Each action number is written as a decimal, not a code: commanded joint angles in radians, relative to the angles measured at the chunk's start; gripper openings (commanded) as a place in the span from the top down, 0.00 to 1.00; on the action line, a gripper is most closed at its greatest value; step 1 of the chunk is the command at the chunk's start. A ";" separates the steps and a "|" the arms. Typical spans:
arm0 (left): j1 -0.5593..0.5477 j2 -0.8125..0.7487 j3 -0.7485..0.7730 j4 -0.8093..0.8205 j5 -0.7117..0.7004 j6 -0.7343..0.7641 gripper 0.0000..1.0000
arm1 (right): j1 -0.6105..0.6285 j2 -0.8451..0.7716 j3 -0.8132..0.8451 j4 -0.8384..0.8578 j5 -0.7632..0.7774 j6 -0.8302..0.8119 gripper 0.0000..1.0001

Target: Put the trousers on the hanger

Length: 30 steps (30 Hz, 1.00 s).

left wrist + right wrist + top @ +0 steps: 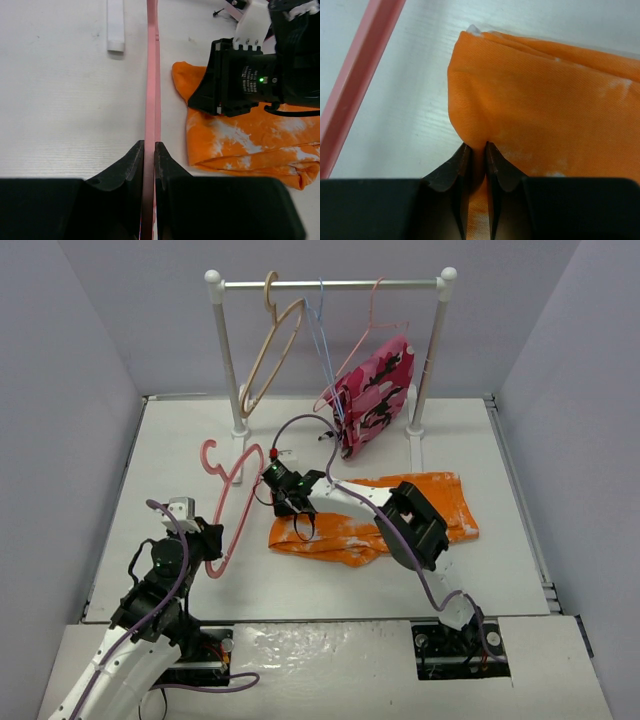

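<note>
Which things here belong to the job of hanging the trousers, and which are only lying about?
For the job: trousers; pink hanger; left pincer, shut on it; right pincer, pinching the trousers.

Only lying about: rack; beige hanger; light-blue hanger; camouflage garment.

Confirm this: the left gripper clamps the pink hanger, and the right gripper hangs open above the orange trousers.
Not quite. The right gripper is not open above the trousers; the right wrist view shows it pinching a fold at their edge. The left gripper does clamp the pink hanger.
</note>
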 commanded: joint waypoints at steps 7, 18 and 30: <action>-0.010 0.096 0.006 0.355 0.102 0.009 1.00 | -0.056 -0.337 -0.092 0.113 -0.241 0.039 1.00; -0.056 0.101 -0.011 0.410 0.110 0.035 1.00 | -0.062 -0.363 -0.062 0.227 -0.264 0.090 1.00; -0.166 0.076 -0.054 0.400 0.000 0.038 1.00 | -0.060 -0.396 -0.160 0.492 -0.207 0.181 1.00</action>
